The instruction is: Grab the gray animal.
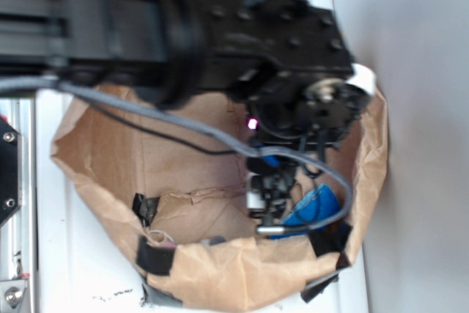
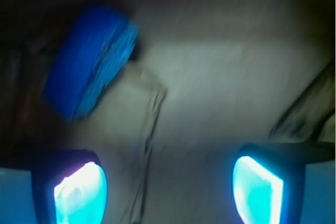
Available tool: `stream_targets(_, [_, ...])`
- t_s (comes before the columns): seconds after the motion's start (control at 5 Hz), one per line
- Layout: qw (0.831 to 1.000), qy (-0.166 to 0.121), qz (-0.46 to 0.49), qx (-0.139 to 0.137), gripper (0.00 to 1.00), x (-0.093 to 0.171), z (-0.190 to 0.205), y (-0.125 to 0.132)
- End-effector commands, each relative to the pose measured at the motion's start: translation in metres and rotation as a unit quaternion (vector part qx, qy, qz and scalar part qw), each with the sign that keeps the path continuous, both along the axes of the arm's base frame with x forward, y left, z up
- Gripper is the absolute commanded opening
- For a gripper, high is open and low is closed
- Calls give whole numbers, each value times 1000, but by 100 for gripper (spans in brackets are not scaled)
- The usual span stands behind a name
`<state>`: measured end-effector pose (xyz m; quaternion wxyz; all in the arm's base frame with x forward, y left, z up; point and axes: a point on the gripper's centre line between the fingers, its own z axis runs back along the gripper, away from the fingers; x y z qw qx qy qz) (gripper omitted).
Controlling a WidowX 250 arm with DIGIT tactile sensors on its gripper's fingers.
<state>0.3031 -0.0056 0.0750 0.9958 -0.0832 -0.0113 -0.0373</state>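
Scene: the arm reaches from the upper left of the exterior view down into a brown paper bag with rolled-down walls, sitting on a white bench.
Fingers: the fingers are spread wide. In the wrist view both glowing pads sit at the bottom corners with bare paper floor between them, so they're pinching nothing.
Gray animal: honestly can't find it for sure. The wrist view doesn't show it at all. In the exterior view there's a small dark-gray blob low and centre, tucked against the bag's near wall, which might be it, but it's too small and blurry to call.
Other stuff: a blue block lies in the upper left of the wrist view, its long axis running diagonally from lower left to upper right, well clear of the fingers. In the exterior view it peeks out at lower right, just beside the gripper.
Key relation: if that blob is the toy, it's left of the gripper in the exterior view, opposite the blue block.
Next move, best guess: shift toward that side until the toy sits between the pads before dropping down.
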Motion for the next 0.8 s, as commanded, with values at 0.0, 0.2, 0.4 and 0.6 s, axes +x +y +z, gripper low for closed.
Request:
stream_targets(0.0, [996, -17, -81, -15, 100, -7, 18, -13])
stream_targets(0.2, [991, -23, -123, -41, 100, -27, 35, -20])
stream_targets(0.4, [992, -11, -126, -27, 100, -28, 27, -30])
stream_targets(0.6, [992, 4, -126, -7, 100, -27, 13, -43])
